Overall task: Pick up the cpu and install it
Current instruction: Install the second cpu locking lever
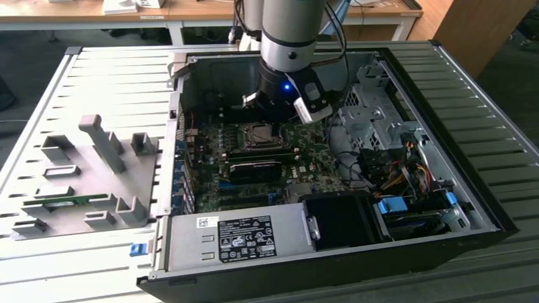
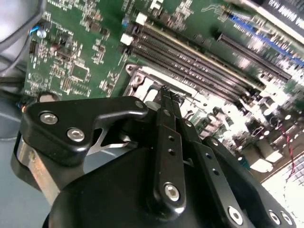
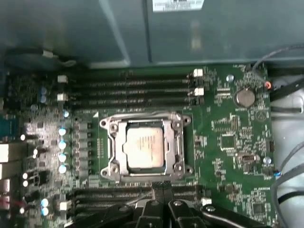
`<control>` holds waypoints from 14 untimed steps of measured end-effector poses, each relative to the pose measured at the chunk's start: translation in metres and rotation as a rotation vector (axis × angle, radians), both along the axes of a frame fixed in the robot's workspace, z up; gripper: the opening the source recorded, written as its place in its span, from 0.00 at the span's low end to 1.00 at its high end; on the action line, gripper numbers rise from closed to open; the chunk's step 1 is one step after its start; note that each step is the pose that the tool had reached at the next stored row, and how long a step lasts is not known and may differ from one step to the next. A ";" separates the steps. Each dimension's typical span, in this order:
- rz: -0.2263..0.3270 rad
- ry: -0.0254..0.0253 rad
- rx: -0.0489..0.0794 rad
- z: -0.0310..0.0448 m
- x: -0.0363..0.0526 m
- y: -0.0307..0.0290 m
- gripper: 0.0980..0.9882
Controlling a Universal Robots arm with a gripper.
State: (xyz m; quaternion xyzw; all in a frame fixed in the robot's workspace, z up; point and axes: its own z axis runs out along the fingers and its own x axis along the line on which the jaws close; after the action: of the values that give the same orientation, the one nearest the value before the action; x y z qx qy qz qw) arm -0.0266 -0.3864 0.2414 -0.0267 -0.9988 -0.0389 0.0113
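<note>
The cpu, a flat square chip with a silver-grey top, lies inside the metal frame of the motherboard socket. In the exterior view the cpu sits in the middle of the open computer case, just in front of the arm. My gripper hovers above the memory slots beside the socket, its two thin black fingers pressed together with nothing between them. In the second wrist view the gripper points down at the edge of the bright socket frame.
Rows of memory slots flank the socket. The case holds a power supply, a drive cage and loose cables. On the exterior view's left, a grey fixture tray carries a green memory stick.
</note>
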 end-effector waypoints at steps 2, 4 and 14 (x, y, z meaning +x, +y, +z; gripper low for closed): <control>0.000 -0.0001 0.000 -0.0017 -0.0001 -0.0004 0.03; 0.000 -0.0001 0.000 -0.0034 -0.0008 -0.0005 0.03; 0.000 0.0000 0.000 -0.0071 -0.0200 -0.0077 0.03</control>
State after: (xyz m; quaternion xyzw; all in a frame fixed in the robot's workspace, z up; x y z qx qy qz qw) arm -0.0465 -0.3941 0.2343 -0.0267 -0.9988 -0.0389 0.0112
